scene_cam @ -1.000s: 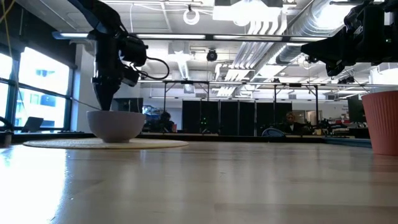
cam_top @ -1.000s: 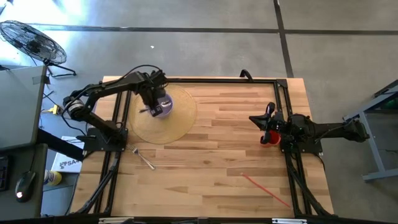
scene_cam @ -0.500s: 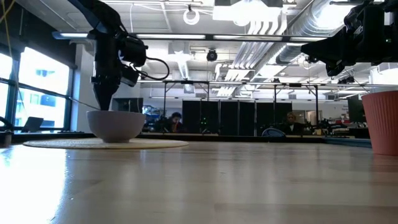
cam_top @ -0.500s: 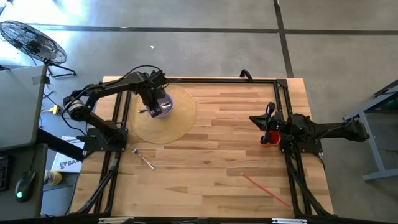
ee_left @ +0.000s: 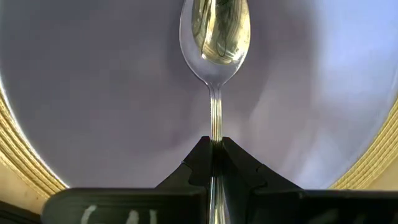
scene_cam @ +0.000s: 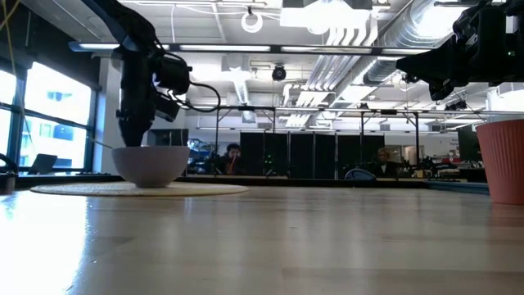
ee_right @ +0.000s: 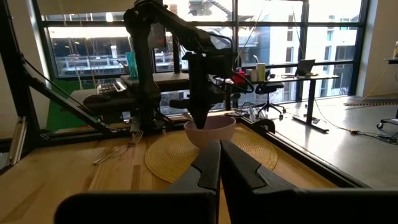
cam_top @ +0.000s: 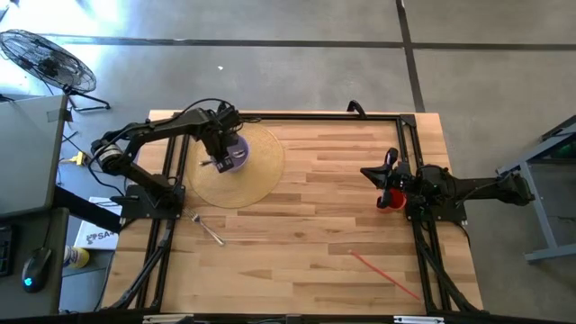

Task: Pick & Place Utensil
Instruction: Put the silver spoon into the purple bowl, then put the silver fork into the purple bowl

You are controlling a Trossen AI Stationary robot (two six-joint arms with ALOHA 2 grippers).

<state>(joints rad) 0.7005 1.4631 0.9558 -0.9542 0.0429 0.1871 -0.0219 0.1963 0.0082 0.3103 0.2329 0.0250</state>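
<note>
My left gripper (cam_top: 219,155) reaches down into a lavender bowl (cam_top: 238,151) and is shut on a metal spoon (ee_left: 215,37). The bowl stands on a round woven placemat (cam_top: 243,180) at the table's far left. In the left wrist view the spoon's head (ee_left: 215,28) hangs over the bowl's inner floor (ee_left: 93,93). From the low view the left gripper (scene_cam: 133,123) dips behind the bowl's rim (scene_cam: 151,150). My right gripper (cam_top: 371,172) waits shut at the table's right side, beside a red cup (cam_top: 389,200). My left gripper pinches the spoon's handle (ee_left: 215,127) between its two fingers (ee_left: 198,163), which come from above and point down. The handle runs across the fingers and the head points down inside the bowl. Whether the head touches the bowl's floor does not show.
A metal fork (cam_top: 211,231) lies on the wood near the left arm's base. A thin red stick (cam_top: 383,274) lies toward the near right corner. A black frame (cam_top: 315,116) runs around the table. The red cup (scene_cam: 503,160) stands tall at the right in the low view.
My left gripper, still shut on the spoon, has dipped a little lower inside the bowl.
</note>
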